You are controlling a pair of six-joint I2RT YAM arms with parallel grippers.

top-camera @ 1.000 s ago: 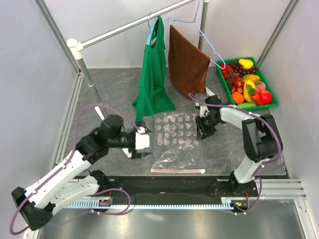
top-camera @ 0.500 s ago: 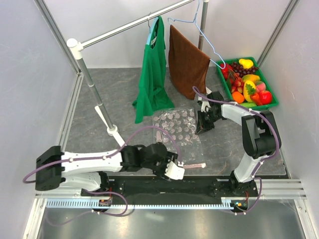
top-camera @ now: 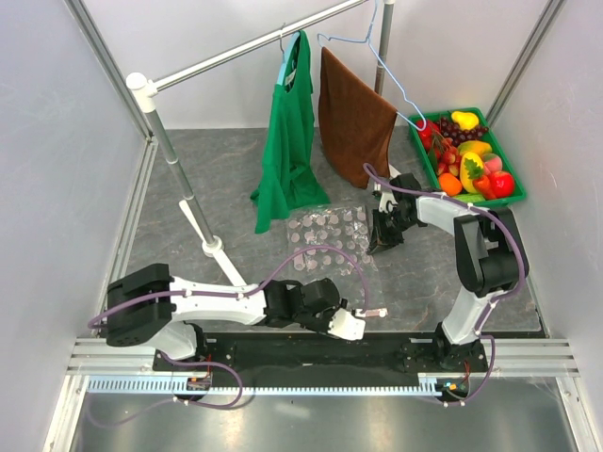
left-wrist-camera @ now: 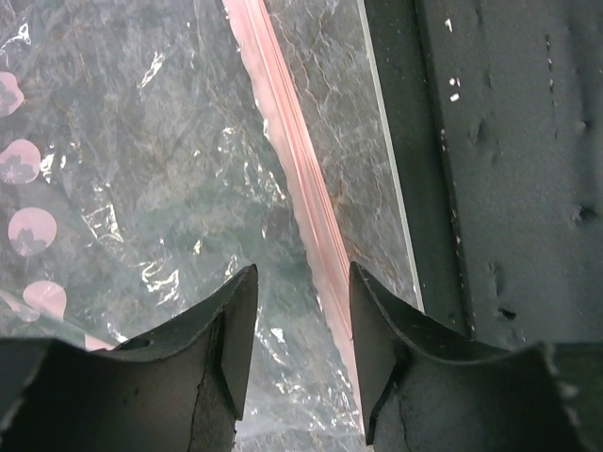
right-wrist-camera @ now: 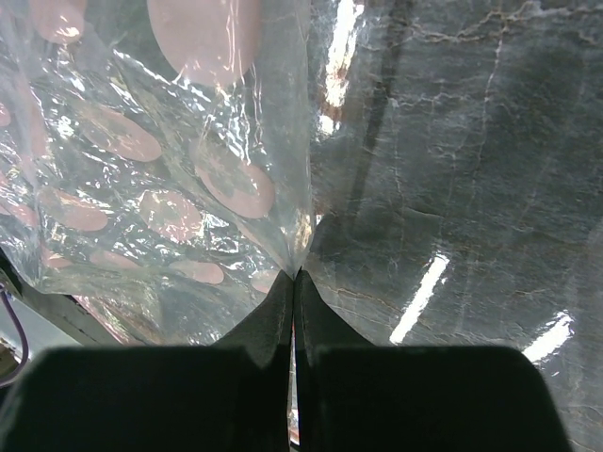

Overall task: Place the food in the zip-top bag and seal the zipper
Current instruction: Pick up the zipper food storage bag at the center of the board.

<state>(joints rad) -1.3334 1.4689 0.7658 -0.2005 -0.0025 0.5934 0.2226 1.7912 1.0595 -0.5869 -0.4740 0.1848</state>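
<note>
At the bottom of the overhead view my left gripper (left-wrist-camera: 301,273) sits low over the near short edge of the zip-top bag (top-camera: 330,247). Its jaws are parted a moderate way and hold nothing. The pink zipper (left-wrist-camera: 280,132) runs up between my fingers, nearer the one on the right of the wrist view. Further back, at the bag's right edge, my right gripper (right-wrist-camera: 294,299) is pinched tight on a fold of the clear film. The food (top-camera: 468,151) is all heaped in the green tray (top-camera: 499,199) at upper right; none is in the bag. I judge the step in hand is opening the mouth. Next I should move right along the zipper to the slider at its end, close on it and pull it along.
</note>
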